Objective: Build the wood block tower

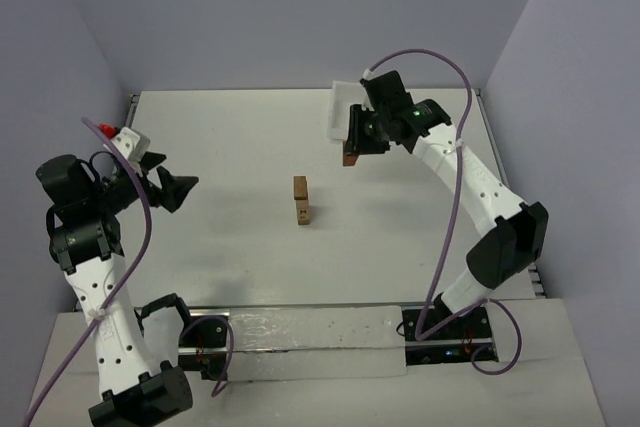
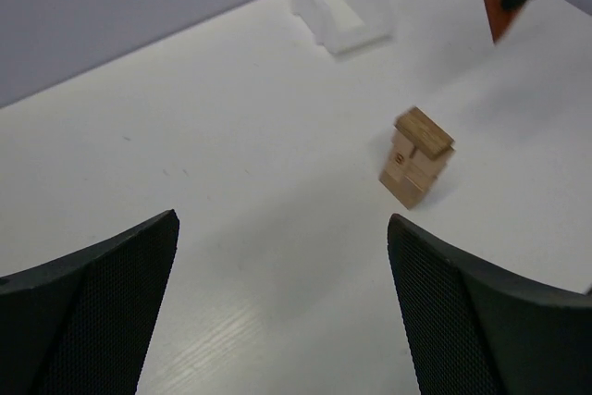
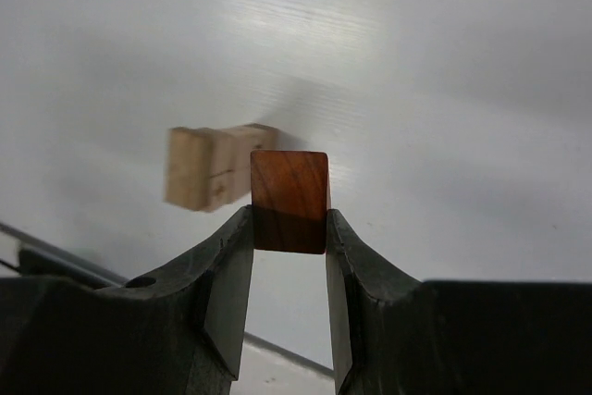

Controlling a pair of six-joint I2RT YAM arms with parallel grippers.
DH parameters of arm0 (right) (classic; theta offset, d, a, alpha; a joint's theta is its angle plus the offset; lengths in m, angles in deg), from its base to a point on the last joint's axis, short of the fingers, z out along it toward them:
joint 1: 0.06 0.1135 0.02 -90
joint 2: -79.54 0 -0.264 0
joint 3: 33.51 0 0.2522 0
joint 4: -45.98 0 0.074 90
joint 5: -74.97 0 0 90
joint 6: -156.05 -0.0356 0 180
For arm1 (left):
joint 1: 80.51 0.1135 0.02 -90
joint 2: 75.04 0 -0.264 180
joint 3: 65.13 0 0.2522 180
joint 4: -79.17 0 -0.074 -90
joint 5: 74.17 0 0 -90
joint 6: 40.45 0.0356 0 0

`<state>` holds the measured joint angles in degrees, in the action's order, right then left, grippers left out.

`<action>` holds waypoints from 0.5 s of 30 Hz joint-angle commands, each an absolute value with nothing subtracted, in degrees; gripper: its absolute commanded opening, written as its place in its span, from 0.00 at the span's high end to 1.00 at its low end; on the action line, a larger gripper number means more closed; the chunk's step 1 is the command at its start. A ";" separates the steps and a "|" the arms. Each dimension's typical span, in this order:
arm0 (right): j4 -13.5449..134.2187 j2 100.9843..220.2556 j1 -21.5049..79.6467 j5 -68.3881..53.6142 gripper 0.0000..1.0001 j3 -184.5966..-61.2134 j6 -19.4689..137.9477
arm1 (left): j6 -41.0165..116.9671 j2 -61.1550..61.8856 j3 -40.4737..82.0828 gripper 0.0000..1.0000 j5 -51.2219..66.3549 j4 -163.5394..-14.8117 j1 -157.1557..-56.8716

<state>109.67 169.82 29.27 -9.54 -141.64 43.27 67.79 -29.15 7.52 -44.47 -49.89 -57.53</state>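
Note:
The wood block tower (image 1: 301,201) is a short column of tan blocks standing mid-table; it also shows in the left wrist view (image 2: 417,156) and, blurred, in the right wrist view (image 3: 208,166). My right gripper (image 3: 289,228) is shut on a reddish-brown block (image 3: 289,199), held above the table to the right of and beyond the tower; the block shows in the top view (image 1: 350,156) and in the left wrist view (image 2: 499,10). My left gripper (image 1: 178,189) is open and empty, well left of the tower, its fingers (image 2: 462,302) wide apart.
A white rectangular tray (image 1: 338,110) sits at the back of the table behind the right gripper; it also shows in the left wrist view (image 2: 340,2). Purple walls enclose the table on three sides.

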 commanded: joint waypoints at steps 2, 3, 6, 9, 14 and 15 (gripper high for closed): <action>115.45 173.89 27.35 -13.38 1.00 -136.96 47.17 | 53.68 -27.39 7.52 0.01 -32.59 -65.02 -57.31; 114.95 175.13 26.94 -14.22 1.00 -135.38 47.50 | 53.09 -26.98 7.52 0.01 -32.26 -65.35 -57.31; 114.02 177.86 26.42 -14.94 1.00 -134.36 48.05 | 52.10 -27.08 7.36 0.01 -32.21 -65.94 -57.31; 112.85 181.85 25.80 -14.57 1.00 -133.89 48.39 | 51.54 -27.40 6.96 0.01 -32.08 -66.59 -57.27; 110.38 186.71 25.52 -14.38 1.00 -134.18 48.44 | 50.52 -27.79 5.40 0.01 -32.52 -67.00 -57.31; 109.80 187.65 25.52 -14.65 1.00 -134.35 48.39 | 50.12 -27.92 4.69 0.01 -32.92 -67.35 -57.31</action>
